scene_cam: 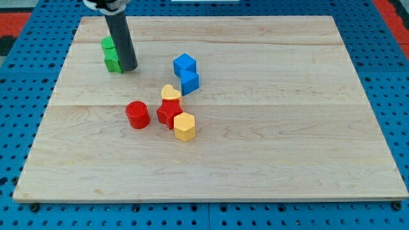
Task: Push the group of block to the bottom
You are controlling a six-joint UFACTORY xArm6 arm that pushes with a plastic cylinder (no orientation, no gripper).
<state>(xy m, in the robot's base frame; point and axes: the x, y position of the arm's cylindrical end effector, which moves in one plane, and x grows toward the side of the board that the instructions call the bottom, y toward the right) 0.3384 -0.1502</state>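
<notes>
My tip rests on the wooden board at the upper left, touching the right side of two green blocks that it partly hides. Two blue blocks stand close together right of it: one above the other. Below them is a tight cluster: a yellow heart-shaped block, a red star-like block and a yellow hexagonal block. A red cylinder stands just left of the cluster, apart from it.
The board lies on a blue pegboard surface. A red area shows at the view's top left corner.
</notes>
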